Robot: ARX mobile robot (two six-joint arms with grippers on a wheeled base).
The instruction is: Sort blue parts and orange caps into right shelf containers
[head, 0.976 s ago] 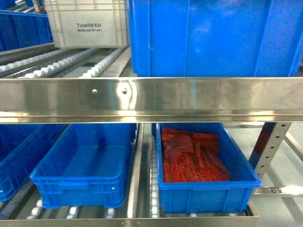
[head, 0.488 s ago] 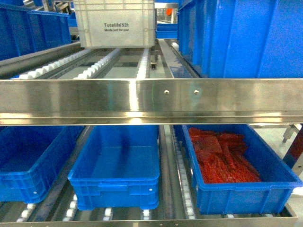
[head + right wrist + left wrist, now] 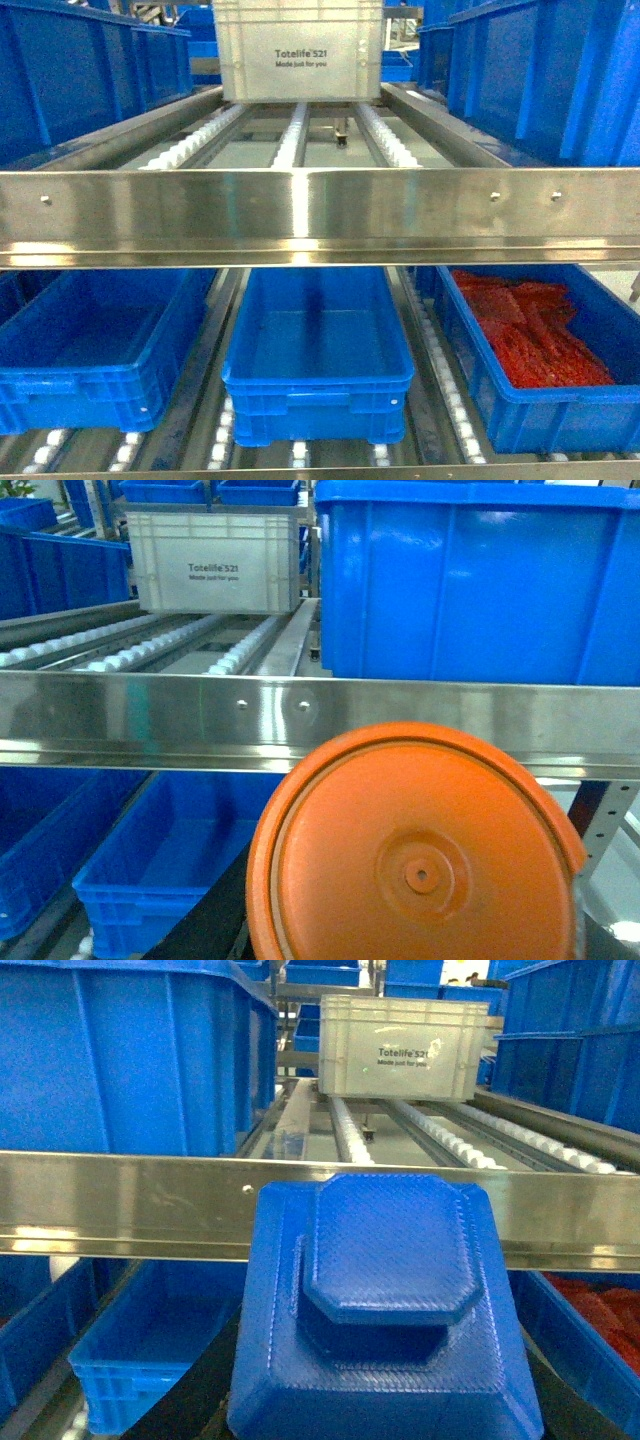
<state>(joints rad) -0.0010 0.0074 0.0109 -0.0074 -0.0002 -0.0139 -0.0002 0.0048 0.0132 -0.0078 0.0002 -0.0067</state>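
Note:
A blue part (image 3: 385, 1290), square with an octagonal raised top, fills the lower left wrist view, and my left gripper (image 3: 385, 1380) is shut on it; its jaws are mostly hidden behind the part. In the right wrist view a round orange cap (image 3: 420, 870) sits in my right gripper (image 3: 420, 920), which is shut on it. Both are held in front of the steel shelf rail (image 3: 320, 215). On the lower shelf stand bright-blue crates: an empty middle one (image 3: 318, 390), a left one (image 3: 80, 385), and a right one (image 3: 540, 420) holding red material. Neither gripper shows in the head view.
On the upper roller shelf a white Totelife crate (image 3: 300, 50) sits at the back, flanked by tall blue crates on the left (image 3: 70, 80) and right (image 3: 540, 70). Roller tracks (image 3: 290, 145) run between them. A large blue crate (image 3: 470, 580) stands right above the rail.
The head view has swung leftward along the shelf: the crate of red material and the white crate have shifted to the right in view, and a third lower crate came more fully into view at the left.

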